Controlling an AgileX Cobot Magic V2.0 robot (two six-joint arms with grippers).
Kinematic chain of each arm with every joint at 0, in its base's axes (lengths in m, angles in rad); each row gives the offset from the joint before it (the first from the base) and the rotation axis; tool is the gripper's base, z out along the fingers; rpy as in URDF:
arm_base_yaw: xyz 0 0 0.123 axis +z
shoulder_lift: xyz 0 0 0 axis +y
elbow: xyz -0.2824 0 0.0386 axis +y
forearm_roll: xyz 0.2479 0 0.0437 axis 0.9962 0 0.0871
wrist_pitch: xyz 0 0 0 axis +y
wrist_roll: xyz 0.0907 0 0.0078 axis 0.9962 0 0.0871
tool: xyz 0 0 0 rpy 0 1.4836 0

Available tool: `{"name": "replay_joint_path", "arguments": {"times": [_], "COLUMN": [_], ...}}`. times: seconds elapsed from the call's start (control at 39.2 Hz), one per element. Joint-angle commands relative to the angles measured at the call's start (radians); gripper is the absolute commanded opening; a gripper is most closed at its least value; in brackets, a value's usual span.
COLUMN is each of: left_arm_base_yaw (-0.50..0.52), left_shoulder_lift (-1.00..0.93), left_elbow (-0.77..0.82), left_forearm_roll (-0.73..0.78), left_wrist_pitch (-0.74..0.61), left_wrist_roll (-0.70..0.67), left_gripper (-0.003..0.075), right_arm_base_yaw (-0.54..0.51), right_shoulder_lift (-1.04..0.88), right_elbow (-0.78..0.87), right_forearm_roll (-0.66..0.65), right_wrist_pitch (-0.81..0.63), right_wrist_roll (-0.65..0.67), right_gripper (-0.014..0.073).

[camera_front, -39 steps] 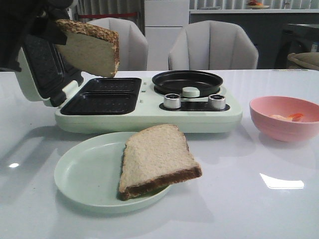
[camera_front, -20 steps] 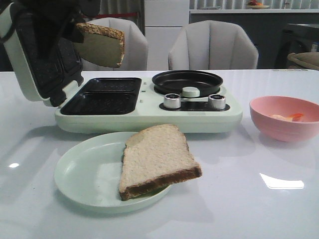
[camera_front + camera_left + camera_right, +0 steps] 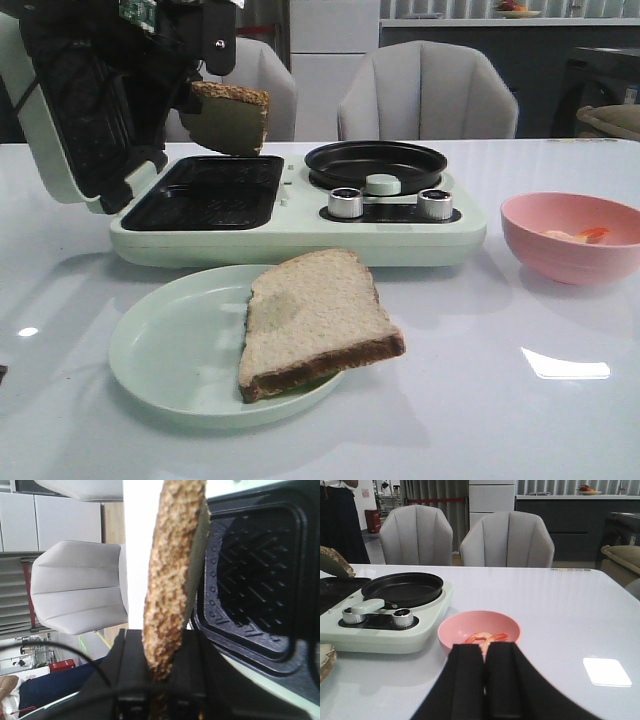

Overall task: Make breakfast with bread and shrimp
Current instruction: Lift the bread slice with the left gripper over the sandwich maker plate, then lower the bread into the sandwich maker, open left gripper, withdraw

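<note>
One slice of bread (image 3: 232,118) hangs tilted above the black grill plate (image 3: 205,190) of the pale green breakfast maker, and my left gripper (image 3: 165,652) is shut on its crust (image 3: 172,575). A second slice of bread (image 3: 312,322) lies on the pale green plate (image 3: 165,345) near the table's front, overhanging the rim. The shrimp (image 3: 580,235) sit in the pink bowl (image 3: 572,240) at the right. My right gripper (image 3: 485,652) is shut and empty, well back from the bowl (image 3: 479,632), with the shrimp (image 3: 487,638) showing past its tips.
The breakfast maker's lid (image 3: 75,120) stands open at the left. A round black pan (image 3: 375,163) and two silver knobs (image 3: 345,203) occupy its right half. Grey chairs (image 3: 425,90) stand behind the white table.
My left gripper has carried the bread slice rightward and down, over the open grill plate. The second slice, bowl and right gripper have not moved.
</note>
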Motion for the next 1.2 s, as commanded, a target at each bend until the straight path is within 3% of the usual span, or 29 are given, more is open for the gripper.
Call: {"name": "replay_joint_path", "arguments": {"times": [0.0,0.38,0.87,1.07,1.17], "left_arm_base_yaw": [0.017,0.046,0.042,0.042,0.042], "left_shoulder_lift": [-0.021,0.062,0.056,0.056,0.056], "left_elbow": [-0.081,-0.127,-0.021,-0.021,-0.021], "left_forearm_roll": [0.015,-0.047,-0.078,-0.082,-0.082], "left_wrist_pitch": [-0.012,-0.074,-0.081,-0.106,-0.101], "left_wrist_roll": [-0.023,-0.037,-0.037,-0.091,-0.114], "left_gripper": [0.0115,0.0115,0.0115,0.0132,0.0179], "right_arm_base_yaw": [-0.004,-0.004,-0.004,-0.004,-0.004], "right_shoulder_lift": [-0.022,-0.022,-0.022,-0.022,-0.022], "right_elbow": [-0.016,-0.016,-0.016,-0.016,-0.016], "right_forearm_roll": [-0.014,-0.014,-0.014,-0.014,-0.014], "right_wrist_pitch": [-0.089,-0.089,-0.089,-0.089,-0.089], "right_wrist_roll": [0.002,0.002,0.002,0.002,0.002], "right_gripper": [0.0144,0.0144,0.0144,0.0144,0.0144]}}
